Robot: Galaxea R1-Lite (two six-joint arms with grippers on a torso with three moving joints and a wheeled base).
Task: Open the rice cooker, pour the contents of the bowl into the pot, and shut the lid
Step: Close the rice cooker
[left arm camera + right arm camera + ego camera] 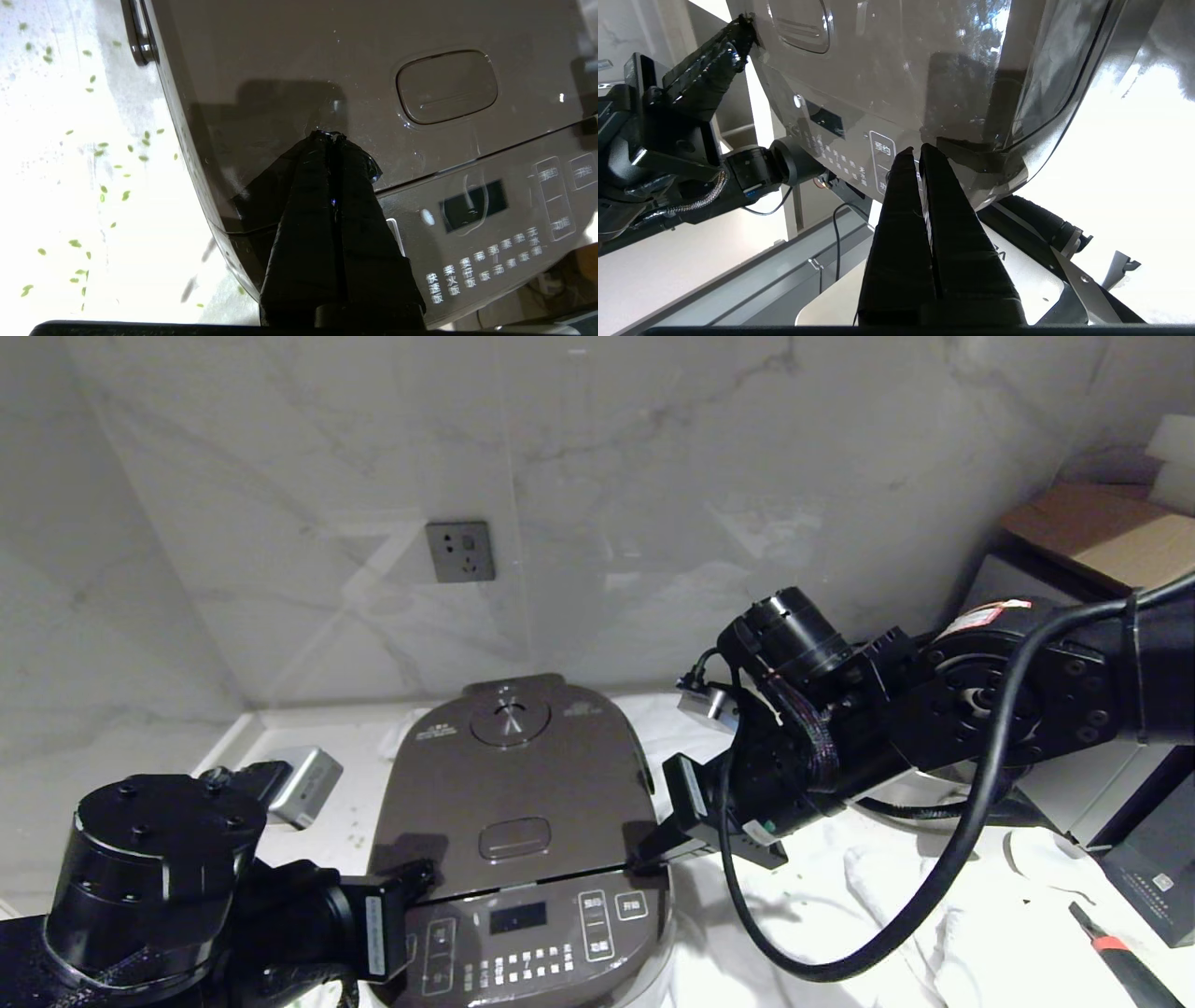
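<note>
The dark brown rice cooker (523,933) stands in the middle of the counter with its lid (513,784) down, so the pot is hidden. My left gripper (425,875) is shut, its tip (327,135) resting on the lid's front left corner just above the seam. My right gripper (644,859) is also shut, with its tip (915,150) at the seam on the cooker's front right corner. The oblong lid button (446,86) lies between the two tips, untouched. Tiny green grains (100,149) lie scattered on the white surface left of the cooker. The bowl is partly hidden behind my right arm.
A boxy silver camera (303,784) sits on my left wrist, and a wall socket is on the marble wall behind the cooker. Crumpled white cloth (887,915) covers the counter to the right, with a red-handled tool (1111,947) and a dark box (1153,873) at the right edge.
</note>
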